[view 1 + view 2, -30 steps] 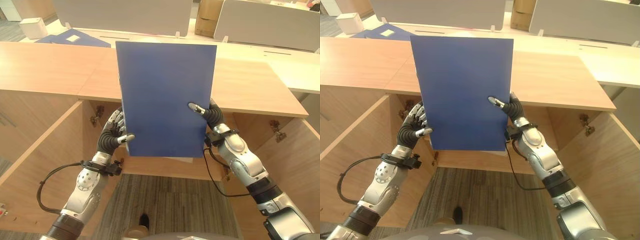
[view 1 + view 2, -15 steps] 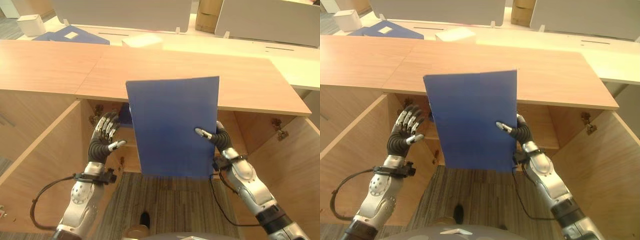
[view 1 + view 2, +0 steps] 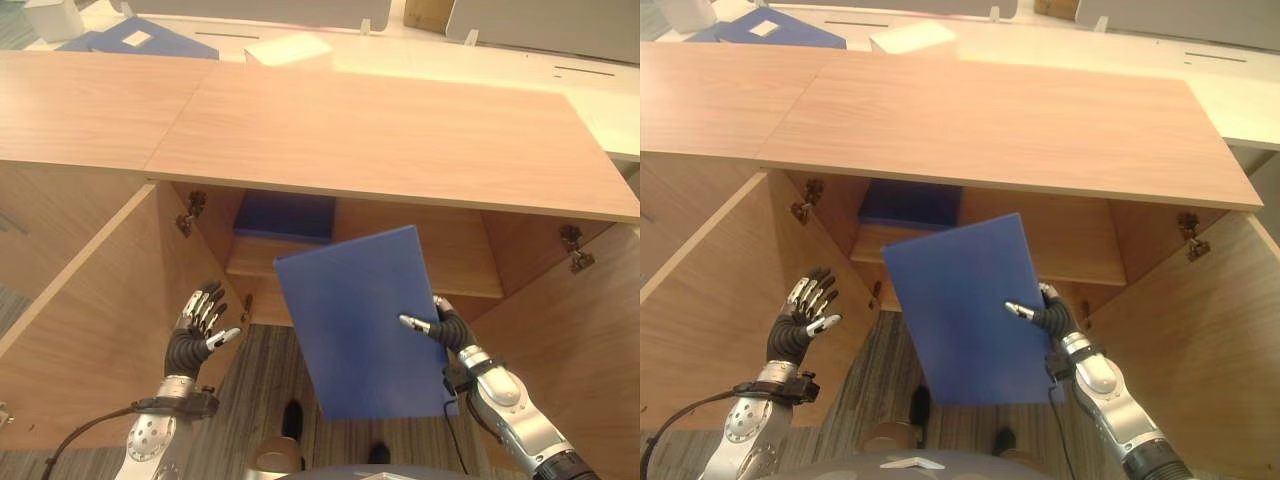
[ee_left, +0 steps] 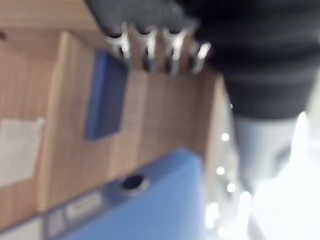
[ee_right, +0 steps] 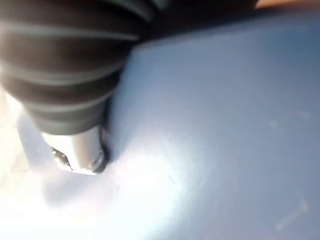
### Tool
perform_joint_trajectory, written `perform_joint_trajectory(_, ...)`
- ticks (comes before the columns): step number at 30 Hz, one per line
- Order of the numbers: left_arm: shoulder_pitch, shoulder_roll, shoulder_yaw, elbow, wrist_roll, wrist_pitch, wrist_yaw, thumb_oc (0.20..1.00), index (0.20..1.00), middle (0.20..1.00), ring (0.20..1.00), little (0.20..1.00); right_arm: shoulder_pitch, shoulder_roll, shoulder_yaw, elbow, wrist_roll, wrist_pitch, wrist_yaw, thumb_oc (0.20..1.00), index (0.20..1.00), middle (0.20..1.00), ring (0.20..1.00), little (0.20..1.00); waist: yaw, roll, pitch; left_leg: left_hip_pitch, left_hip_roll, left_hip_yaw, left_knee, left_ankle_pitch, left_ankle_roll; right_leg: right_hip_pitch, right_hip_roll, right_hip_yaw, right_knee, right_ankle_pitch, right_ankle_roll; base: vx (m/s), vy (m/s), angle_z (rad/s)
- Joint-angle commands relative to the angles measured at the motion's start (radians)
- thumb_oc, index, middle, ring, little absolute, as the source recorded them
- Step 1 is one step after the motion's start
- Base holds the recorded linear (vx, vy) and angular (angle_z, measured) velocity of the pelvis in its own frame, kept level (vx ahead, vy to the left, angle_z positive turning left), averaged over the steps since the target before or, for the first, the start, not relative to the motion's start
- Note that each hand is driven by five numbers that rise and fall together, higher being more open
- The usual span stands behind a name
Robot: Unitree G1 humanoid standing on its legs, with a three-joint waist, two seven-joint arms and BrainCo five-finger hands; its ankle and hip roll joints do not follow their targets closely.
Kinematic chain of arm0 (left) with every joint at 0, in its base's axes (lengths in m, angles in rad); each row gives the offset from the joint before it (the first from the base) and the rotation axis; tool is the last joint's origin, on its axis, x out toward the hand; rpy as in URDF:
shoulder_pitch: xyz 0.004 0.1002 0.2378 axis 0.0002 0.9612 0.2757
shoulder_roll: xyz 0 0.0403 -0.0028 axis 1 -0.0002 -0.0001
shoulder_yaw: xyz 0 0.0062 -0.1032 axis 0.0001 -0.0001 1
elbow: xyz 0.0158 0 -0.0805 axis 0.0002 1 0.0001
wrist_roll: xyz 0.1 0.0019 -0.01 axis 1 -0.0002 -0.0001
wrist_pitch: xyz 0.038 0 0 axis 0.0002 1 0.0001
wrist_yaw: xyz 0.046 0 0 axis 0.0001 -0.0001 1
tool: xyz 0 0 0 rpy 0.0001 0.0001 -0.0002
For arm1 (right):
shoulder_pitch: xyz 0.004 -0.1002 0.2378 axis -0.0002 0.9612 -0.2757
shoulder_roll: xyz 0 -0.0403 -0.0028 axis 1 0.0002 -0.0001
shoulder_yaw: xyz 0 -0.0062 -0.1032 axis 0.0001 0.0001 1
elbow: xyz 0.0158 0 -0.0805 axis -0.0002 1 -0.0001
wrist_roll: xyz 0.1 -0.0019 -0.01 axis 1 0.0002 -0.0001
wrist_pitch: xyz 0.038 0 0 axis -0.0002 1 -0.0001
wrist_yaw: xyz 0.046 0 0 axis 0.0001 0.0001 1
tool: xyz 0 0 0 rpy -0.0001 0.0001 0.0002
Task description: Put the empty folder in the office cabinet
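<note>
Blue folder [image 3: 362, 320] tilts in front of the open office cabinet [image 3: 90, 290], pinched at its edge by the right hand [image 3: 440, 327], thumb across the cover. Left hand [image 3: 197, 322] hovers apart, fingers spread and holding nothing. A second blue folder [image 3: 285, 215] lies on the cabinet shelf [image 3: 470, 275].

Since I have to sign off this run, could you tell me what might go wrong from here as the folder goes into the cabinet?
1. The right hand alone pinches the folder by one edge; the left hand is open and apart, so the tilted folder could slip or swing.
2. The folder's upper edge sits close under the cabinet top and might catch it.
3. Another blue folder already lies on the shelf inside and could be knocked.
</note>
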Motion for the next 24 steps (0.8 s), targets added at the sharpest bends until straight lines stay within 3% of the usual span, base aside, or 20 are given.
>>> perform_joint_trajectory(1, -0.068, 0.033, -0.019, 0.043, -0.029, -0.073, -0.005, 1.0, 1.0, 1.0, 1.0, 1.0, -0.068, -0.026, 0.002, -0.006, 0.027, -0.101, -0.022, 0.2, 0.2, 0.2, 0.2, 0.2, 0.011, 0.02, 0.003, 0.098, -0.007, 0.004, 0.001, -0.182, 0.006, -0.002, -0.011, -0.004, 0.003, -0.03, 0.03, 0.0, 0.0, 0.0)
perform_joint_trajectory(10, -0.016, 0.0, -0.043, 0.232, -0.009, -0.029, -0.033, 1.0, 1.0, 1.0, 1.0, 1.0, -0.051, 0.041, -0.033, 0.185, 0.08, -0.104, -0.02, 0.2, 0.2, 0.2, 0.2, 0.2, 0.013, 0.028, 0.009, 0.1, -0.014, -0.001, 0.001, -0.184, 0.008, -0.002, -0.016, -0.013, 0.003, -0.027, 0.035, 0.03, 0.026, 0.02)
perform_joint_trajectory(15, -0.008, -0.045, -0.062, 0.39, -0.04, 0.06, -0.068, 1.0, 1.0, 1.0, 1.0, 1.0, -0.079, 0.065, -0.047, 0.289, 0.112, -0.1, -0.052, 0.2, 0.2, 0.2, 0.2, 0.2, 0.019, 0.036, 0.011, 0.101, -0.023, 0.0, 0.001, -0.184, 0.014, -0.003, -0.024, -0.014, 0.003, -0.021, 0.04, 0.06, 0.074, 0.0)
perform_joint_trajectory(19, 0.002, -0.131, -0.039, 0.634, -0.097, 0.184, -0.18, 1.0, 1.0, 1.0, 1.0, 1.0, -0.132, 0.094, -0.069, 0.369, 0.149, -0.089, -0.086, 0.2, 0.2, 0.2, 0.2, 0.2, 0.027, 0.04, 0.013, 0.103, -0.039, 0.001, 0.001, -0.186, 0.031, -0.011, -0.039, -0.007, 0.016, -0.013, 0.048, 0.05, 0.123, -0.01)
perform_joint_trajectory(21, -0.01, -0.156, -0.023, 0.785, -0.036, 0.234, -0.197, 1.0, 1.0, 1.0, 1.0, 1.0, -0.167, 0.104, -0.093, 0.406, 0.173, -0.09, -0.089, 0.2, 0.2, 0.2, 0.2, 0.2, 0.029, 0.043, 0.02, 0.094, -0.047, 0.008, 0.012, -0.189, 0.048, -0.028, -0.055, 0.0, 0.062, -0.02, 0.055, 0.01, 0.132, 0.0)
perform_joint_trajectory(24, -0.043, -0.165, -0.027, 0.928, 0.012, 0.229, -0.24, 1.0, 1.0, 1.0, 1.0, 1.0, -0.223, 0.108, -0.115, 0.441, 0.211, -0.093, -0.092, 0.2, 0.2, 0.2, 0.2, 0.2, 0.026, 0.061, 0.047, 0.068, -0.045, 0.02, 0.047, -0.184, 0.07, -0.095, -0.083, 0.009, 0.212, -0.026, 0.059, -0.05, 0.119, 0.0)
